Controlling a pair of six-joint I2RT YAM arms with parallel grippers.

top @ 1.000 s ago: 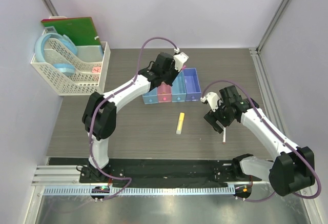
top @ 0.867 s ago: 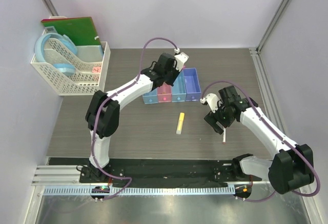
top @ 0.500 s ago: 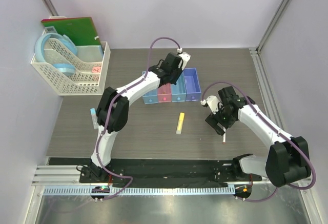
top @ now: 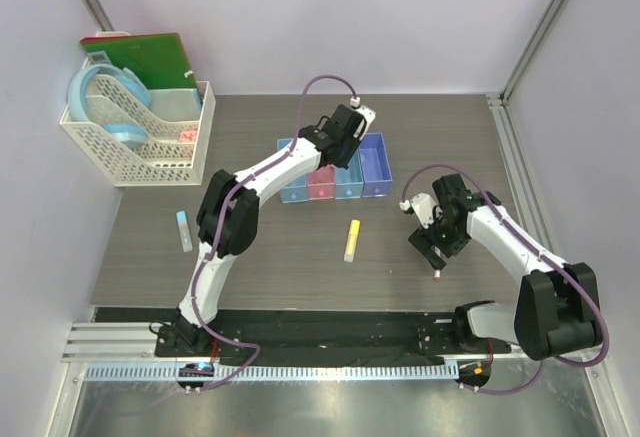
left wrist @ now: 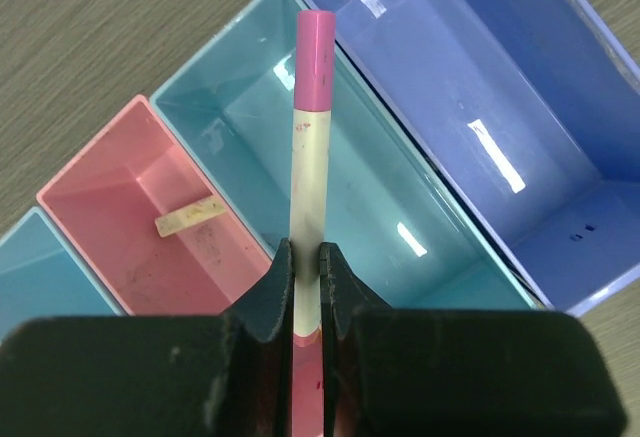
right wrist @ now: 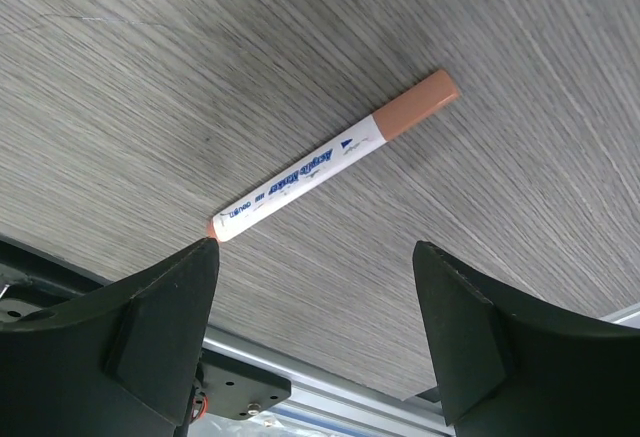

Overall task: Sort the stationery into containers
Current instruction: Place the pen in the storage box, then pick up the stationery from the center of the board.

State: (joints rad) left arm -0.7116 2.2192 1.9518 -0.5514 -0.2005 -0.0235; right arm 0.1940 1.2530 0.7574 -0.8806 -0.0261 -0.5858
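My left gripper (top: 341, 150) is shut on a thin white pen with a pink cap (left wrist: 309, 147) and holds it over the light blue bin (left wrist: 330, 167) of the four joined bins (top: 372, 165). The pink bin (left wrist: 110, 207) holds a tan eraser (left wrist: 187, 215). My right gripper (right wrist: 315, 252) is open just above the table, with a white pen with a reddish-tan cap (right wrist: 330, 157) lying ahead of its fingertips; the pen's tip also shows in the top view (top: 437, 275). A yellow marker (top: 351, 240) lies on the table below the bins.
A small light-blue stick-shaped item (top: 183, 229) lies on the table at the left. A white lattice basket (top: 135, 142) at the back left holds a green book (top: 140, 57) and pale blue rings (top: 105, 97). A metal rail (right wrist: 300, 397) runs along the table's near edge.
My left gripper has moved down over the bins with the pink-capped pen. Its arm has swung off the light-blue item at the left. My right gripper has shifted down toward the reddish-capped pen.
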